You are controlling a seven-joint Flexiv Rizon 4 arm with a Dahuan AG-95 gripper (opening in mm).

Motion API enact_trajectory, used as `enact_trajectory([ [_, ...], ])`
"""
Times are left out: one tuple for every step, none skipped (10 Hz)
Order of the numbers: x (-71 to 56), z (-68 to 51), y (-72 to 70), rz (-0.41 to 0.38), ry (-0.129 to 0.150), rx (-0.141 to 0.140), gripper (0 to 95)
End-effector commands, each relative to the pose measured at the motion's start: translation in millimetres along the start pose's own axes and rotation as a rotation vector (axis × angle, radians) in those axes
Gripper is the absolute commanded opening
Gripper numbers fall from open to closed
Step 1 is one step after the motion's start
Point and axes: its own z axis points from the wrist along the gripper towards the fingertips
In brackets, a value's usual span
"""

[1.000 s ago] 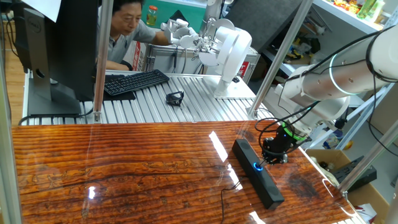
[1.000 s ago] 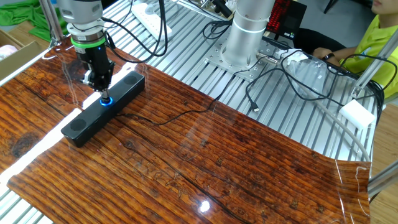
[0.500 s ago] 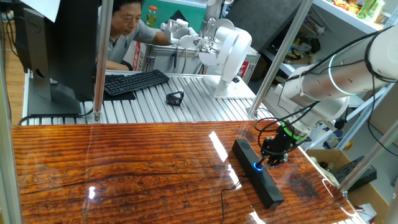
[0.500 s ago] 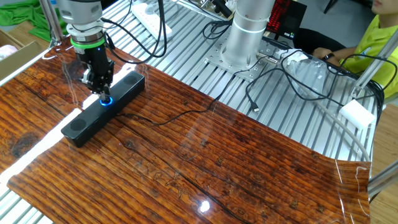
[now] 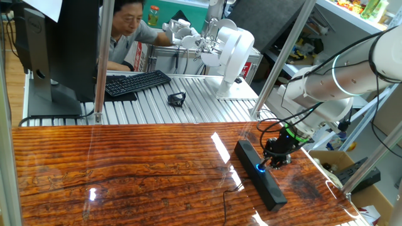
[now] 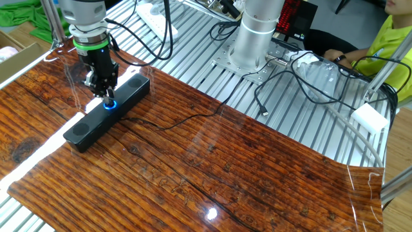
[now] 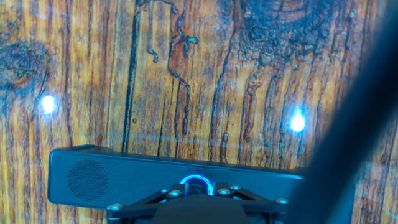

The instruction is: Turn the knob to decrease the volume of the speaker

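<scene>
The speaker [image 6: 107,112] is a long black bar lying flat on the brown wooden worktop [image 6: 212,161]. In the other fixed view it sits near the far left edge of the wood, with one end close to the silver ridged metal top [image 6: 193,71] behind it. In one fixed view it [image 5: 260,173] lies near the right side of the wood, slanting toward the front edge. The knob [image 6: 109,105] is a small round dial with a blue glow, near the middle of the bar. The tool [image 6: 107,96] points straight down and sits right over the knob. Its tips are close in around the knob, but I cannot tell if they are squeezing it or have let go a little. In the hand view the blue ring of the knob [image 7: 196,184] peeks out just above the dark tool parts, with the speaker's [image 7: 124,177] round grille off to the left. A thin black cable [image 6: 183,119] runs from the speaker across the wood toward the metal top. The rest of the wood is wide and open, with lots of room toward the front and the side away from the speaker. A black keyboard [image 5: 136,82] lies well apart on the metal top.
</scene>
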Motion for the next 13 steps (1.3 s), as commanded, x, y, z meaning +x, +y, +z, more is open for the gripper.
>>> enact_trajectory([
  [0.5,-0.5,0.6,0.022,-0.004,0.001,38.0],
  [0.8,-0.5,0.8,0.035,-0.005,0.000,38.0],
  [1.0,-0.5,1.0,0.049,-0.006,0.000,38.0],
  [1.2,-0.5,1.1,0.063,-0.005,0.000,38.0],
  [1.2,-0.5,1.1,0.069,-0.004,0.000,19.0],
  [1.2,-0.5,1.2,0.082,-0.001,-0.001,19.0],
  [1.3,-0.3,1.1,0.100,0.005,-0.002,19.0],
  [1.4,-0.1,1.0,0.108,0.006,-0.002,19.0],
  [1.4,-0.1,1.0,0.108,0.006,-0.002,19.0],
  [1.4,-0.1,1.0,0.108,0.006,-0.002,19.0],
  [1.4,-0.1,1.0,0.108,0.006,-0.002,19.0],
  [1.4,-0.1,1.0,0.108,0.006,-0.002,19.0],
  [1.4,-0.1,1.0,0.108,0.006,-0.002,19.0],
])
